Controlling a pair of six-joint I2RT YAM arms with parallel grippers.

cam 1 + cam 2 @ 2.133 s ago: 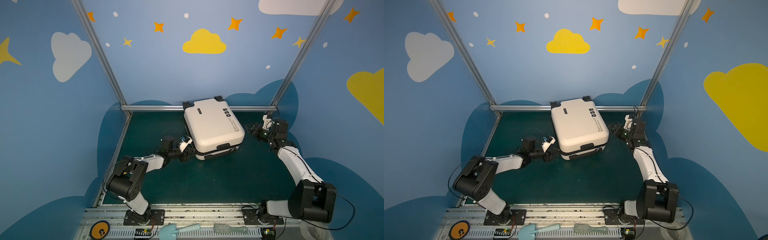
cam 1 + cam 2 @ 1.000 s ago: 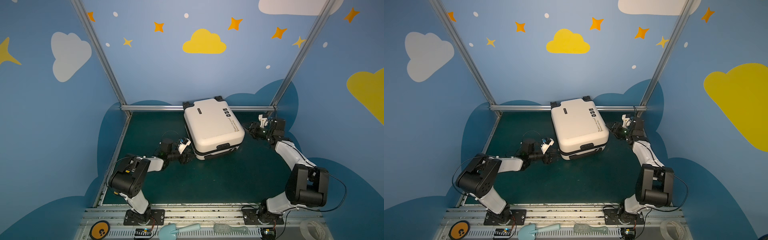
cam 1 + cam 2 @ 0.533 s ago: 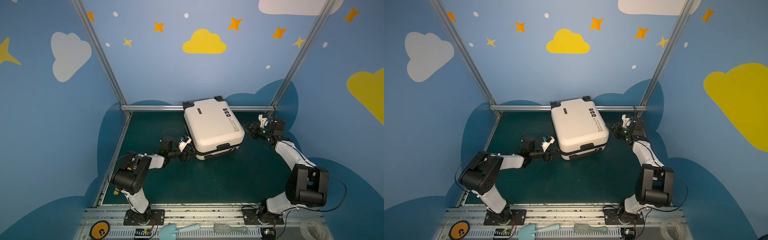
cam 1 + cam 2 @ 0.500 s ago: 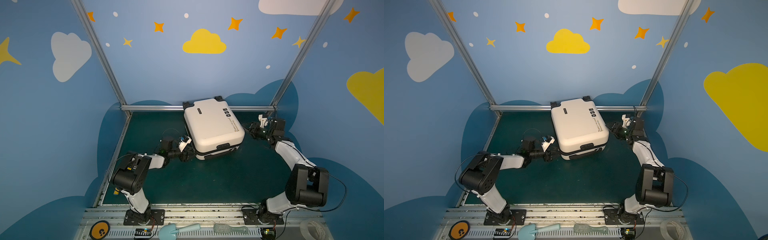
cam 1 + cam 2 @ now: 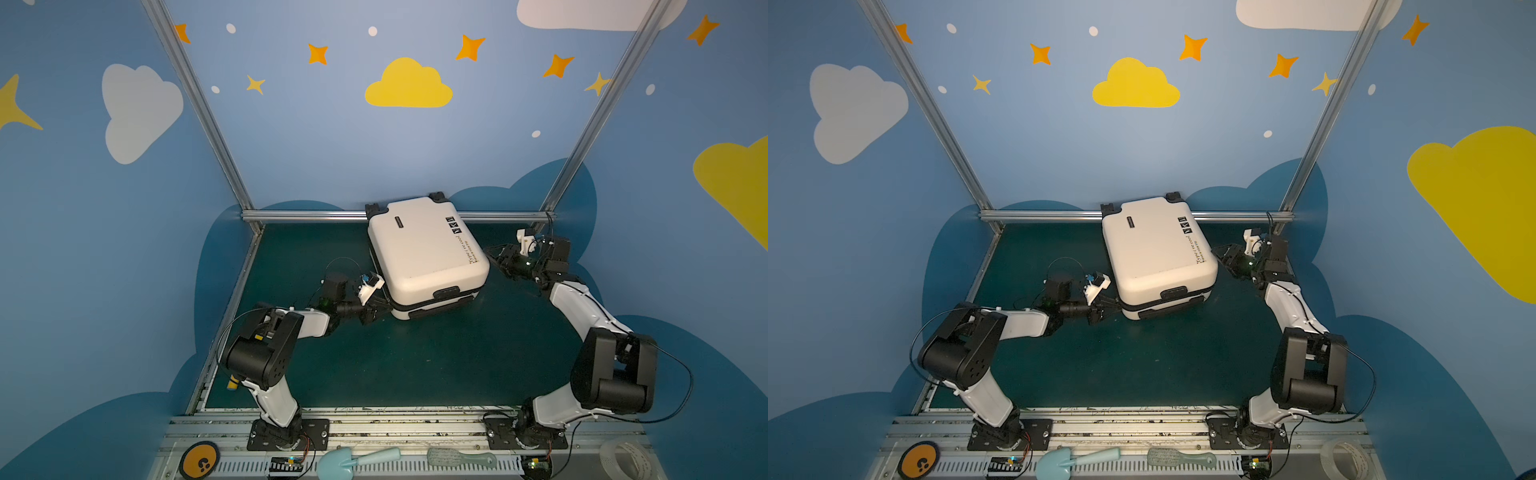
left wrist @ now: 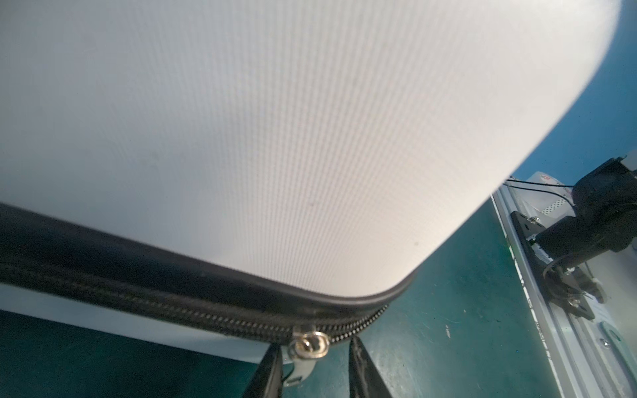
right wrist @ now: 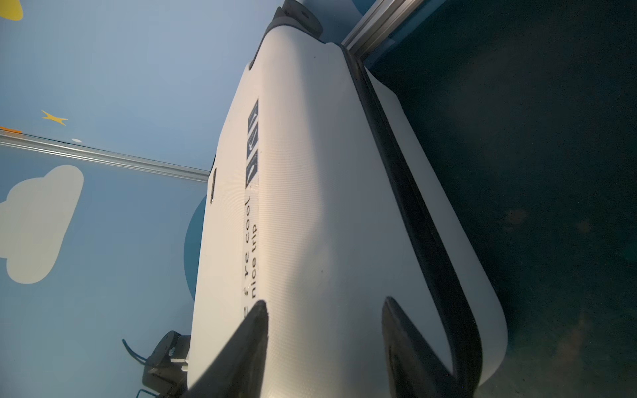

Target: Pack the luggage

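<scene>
The closed white suitcase (image 5: 424, 253) lay flat at the back of the green worktop (image 5: 415, 357), wheels by the rear rail (image 5: 311, 216). The left claw (image 6: 314, 343) straddled its silver zipper pull (image 6: 308, 344), fingers narrowly apart. The right claw (image 7: 324, 301) gaped at the shell's right side.

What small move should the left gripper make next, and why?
Probably close the left gripper on the zipper pull: the pull sits between its jaws with a gap on one side, and the luggage lies closed.
</scene>
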